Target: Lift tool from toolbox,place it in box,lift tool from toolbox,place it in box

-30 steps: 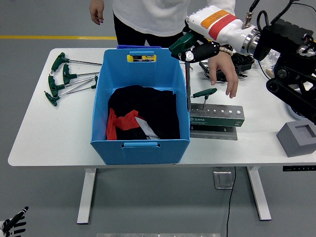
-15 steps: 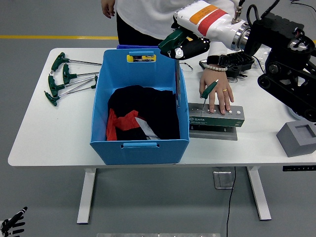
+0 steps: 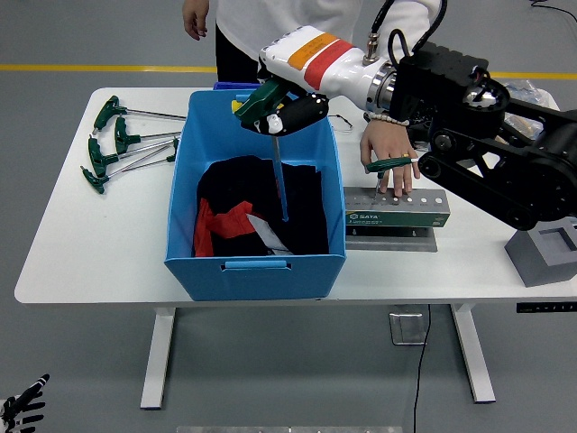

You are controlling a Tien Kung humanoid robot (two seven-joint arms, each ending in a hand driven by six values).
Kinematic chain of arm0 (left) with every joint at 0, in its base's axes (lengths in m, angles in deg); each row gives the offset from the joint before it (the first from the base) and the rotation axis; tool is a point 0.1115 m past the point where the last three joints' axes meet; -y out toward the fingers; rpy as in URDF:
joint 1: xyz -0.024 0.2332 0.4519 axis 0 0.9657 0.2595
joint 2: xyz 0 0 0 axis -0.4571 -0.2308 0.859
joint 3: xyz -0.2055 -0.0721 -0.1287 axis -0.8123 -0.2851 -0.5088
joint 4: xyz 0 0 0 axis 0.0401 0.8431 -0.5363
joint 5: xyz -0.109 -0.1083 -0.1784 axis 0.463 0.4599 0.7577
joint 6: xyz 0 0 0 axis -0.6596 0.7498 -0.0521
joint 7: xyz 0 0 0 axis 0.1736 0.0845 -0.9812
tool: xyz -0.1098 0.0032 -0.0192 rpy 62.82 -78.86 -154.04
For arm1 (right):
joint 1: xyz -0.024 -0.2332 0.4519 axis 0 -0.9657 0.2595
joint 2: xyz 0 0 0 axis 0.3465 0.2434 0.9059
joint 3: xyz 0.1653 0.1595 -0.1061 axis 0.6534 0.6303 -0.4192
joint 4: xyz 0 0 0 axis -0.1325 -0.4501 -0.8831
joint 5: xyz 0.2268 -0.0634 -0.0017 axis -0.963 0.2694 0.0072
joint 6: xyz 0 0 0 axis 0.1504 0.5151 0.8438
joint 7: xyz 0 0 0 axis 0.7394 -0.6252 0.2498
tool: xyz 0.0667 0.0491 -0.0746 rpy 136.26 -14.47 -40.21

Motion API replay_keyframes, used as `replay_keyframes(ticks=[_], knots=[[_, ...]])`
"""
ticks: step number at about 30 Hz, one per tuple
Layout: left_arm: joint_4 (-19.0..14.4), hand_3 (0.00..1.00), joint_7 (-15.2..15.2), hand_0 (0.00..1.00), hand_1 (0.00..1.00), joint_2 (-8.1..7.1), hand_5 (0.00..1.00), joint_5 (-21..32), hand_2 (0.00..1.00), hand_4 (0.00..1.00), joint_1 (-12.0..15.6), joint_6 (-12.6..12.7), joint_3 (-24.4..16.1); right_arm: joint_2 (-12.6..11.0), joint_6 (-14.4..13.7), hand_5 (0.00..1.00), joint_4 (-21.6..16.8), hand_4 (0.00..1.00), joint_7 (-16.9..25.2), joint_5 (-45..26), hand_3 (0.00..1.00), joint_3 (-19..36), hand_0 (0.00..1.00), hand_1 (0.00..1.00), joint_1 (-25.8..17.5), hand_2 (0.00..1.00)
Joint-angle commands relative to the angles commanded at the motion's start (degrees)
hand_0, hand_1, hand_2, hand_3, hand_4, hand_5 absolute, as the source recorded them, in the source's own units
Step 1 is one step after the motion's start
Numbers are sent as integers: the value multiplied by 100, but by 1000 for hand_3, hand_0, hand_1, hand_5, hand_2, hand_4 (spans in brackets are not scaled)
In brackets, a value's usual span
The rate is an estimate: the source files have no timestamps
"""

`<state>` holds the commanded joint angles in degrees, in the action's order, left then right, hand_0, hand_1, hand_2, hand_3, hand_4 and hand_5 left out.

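My right hand (image 3: 279,110) is shut on a green T-handle wrench (image 3: 274,135), held over the blue box (image 3: 255,266). The wrench's long shaft hangs straight down into the box above the dark cloth (image 3: 261,203). To the right of the box stands the green tool holder (image 3: 397,212) with one green-handled wrench (image 3: 389,166) still upright in it. A person's hand (image 3: 389,153) presses on the holder's top. My left hand (image 3: 20,413) shows only at the bottom left corner, far below the table.
Several green T-handle wrenches (image 3: 122,144) lie on the table left of the box. A grey block (image 3: 545,253) sits at the right edge. A person stands behind the table at the top.
My right arm has swung left, carrying the wrench from beside the holder to over the box's middle. The person's hand moved onto the holder.
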<state>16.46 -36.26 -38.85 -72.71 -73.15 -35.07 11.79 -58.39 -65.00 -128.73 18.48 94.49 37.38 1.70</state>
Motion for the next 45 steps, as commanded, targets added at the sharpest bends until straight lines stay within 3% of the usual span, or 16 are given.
replay_keyframes(ticks=[1,2,8,9,12,14,15,20,21,36,45], knots=[[0,727,-1,731,691,-2,670,1,729,817,3,1,-1,72,-18,608,58,786,-15,-82,7,-65,57,2,16,32],[0,728,1,731,690,-3,672,8,729,817,5,1,2,113,-12,603,91,795,-32,-131,139,-100,158,88,26,148],[0,728,14,731,690,-5,672,51,729,817,0,-6,48,346,416,603,300,795,-199,-462,139,-458,158,88,88,148],[0,728,15,731,690,-7,672,44,729,817,-3,-5,37,369,538,630,333,872,-221,-516,488,-525,350,371,95,461],[0,728,17,731,690,-14,672,25,729,817,-15,-3,11,415,926,630,435,872,-269,-604,488,-719,350,371,84,461],[0,728,20,731,690,-17,672,24,729,817,-21,-2,8,427,1034,630,495,872,-284,-626,488,-800,350,371,59,461],[0,728,20,731,690,-18,672,20,729,817,-21,-2,0,435,1048,659,538,937,-312,-654,789,-843,680,680,43,734],[0,728,17,731,690,-11,672,14,729,817,-13,-1,-11,459,901,659,725,937,-323,-714,789,-929,680,680,21,734],[0,727,15,731,690,-10,672,9,729,817,-12,-1,-15,462,868,654,745,954,-317,-709,922,-923,807,790,28,853],[0,726,17,731,690,18,673,-21,729,815,-56,-2,-25,509,739,655,976,935,-277,-704,924,-838,835,812,149,865],[0,727,1,731,690,11,673,-44,729,815,-28,6,-61,359,791,685,1117,971,-273,-671,906,-712,837,807,166,858]])
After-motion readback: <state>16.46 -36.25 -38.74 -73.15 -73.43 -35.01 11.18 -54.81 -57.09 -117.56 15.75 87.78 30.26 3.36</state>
